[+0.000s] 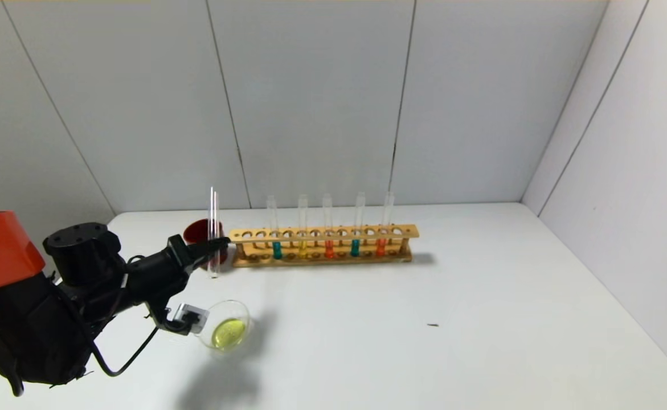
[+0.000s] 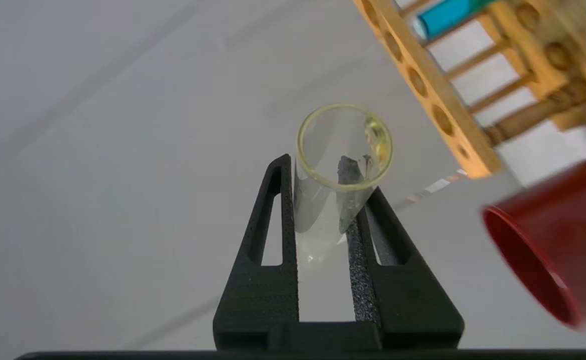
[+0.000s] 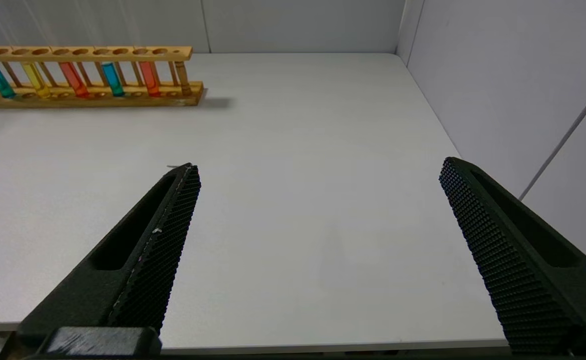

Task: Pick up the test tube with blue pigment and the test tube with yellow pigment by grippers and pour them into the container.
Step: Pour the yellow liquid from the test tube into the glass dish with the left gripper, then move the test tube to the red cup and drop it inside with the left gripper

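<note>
My left gripper [image 1: 219, 244] is shut on a clear test tube [image 1: 213, 228] and holds it upright beside the rack's left end. In the left wrist view the gripper [image 2: 325, 180] clamps this tube [image 2: 343, 150], which is empty but for yellow traces at its rim. The container [image 1: 243, 312], a clear glass dish, holds yellow-green liquid near the table's front left. The test tube with blue pigment [image 1: 277, 249] and the test tube with yellow pigment [image 1: 302, 247] stand in the wooden rack [image 1: 322, 233]. A second blue tube [image 1: 355, 247] stands farther right. My right gripper [image 3: 318, 167] is open and empty above bare table.
A dark red cup [image 1: 199, 232] stands just behind the held tube, close to the left gripper [image 2: 548, 240]. Two orange tubes [image 1: 328, 249] also stand in the rack. The rack shows in the right wrist view [image 3: 87, 100]. Grey walls close the back and right.
</note>
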Robot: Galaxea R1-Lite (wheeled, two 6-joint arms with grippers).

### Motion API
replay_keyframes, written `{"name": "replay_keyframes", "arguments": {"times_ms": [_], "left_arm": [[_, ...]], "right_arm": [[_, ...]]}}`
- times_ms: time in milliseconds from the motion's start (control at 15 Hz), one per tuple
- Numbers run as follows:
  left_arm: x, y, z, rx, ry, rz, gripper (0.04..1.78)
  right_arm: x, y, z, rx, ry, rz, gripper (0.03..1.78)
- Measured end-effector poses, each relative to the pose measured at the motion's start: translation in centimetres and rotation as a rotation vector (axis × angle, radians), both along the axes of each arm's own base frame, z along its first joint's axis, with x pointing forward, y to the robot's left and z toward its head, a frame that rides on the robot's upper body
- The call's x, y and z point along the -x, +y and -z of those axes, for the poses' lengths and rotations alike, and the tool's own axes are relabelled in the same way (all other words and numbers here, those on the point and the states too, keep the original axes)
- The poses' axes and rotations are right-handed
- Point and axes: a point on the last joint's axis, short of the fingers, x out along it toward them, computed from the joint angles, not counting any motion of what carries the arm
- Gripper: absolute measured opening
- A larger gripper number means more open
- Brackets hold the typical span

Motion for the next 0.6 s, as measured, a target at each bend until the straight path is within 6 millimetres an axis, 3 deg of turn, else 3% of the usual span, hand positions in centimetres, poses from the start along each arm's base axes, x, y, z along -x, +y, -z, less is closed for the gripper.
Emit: {"name": "replay_keyframes", "arguments": {"times_ms": [333,600], "left_arm": [[1.2,-0.7,-4.5,0.396,0.103,-0.329,0.33],[2.0,-3.0,-7.9,0.911,0.107,-0.599,0.33]], "right_arm": [[0.0,0.0,0.0,0.000,0.000,0.000,1.75],[0.0,0.0,0.0,0.000,0.000,-0.001,1.75]]}}
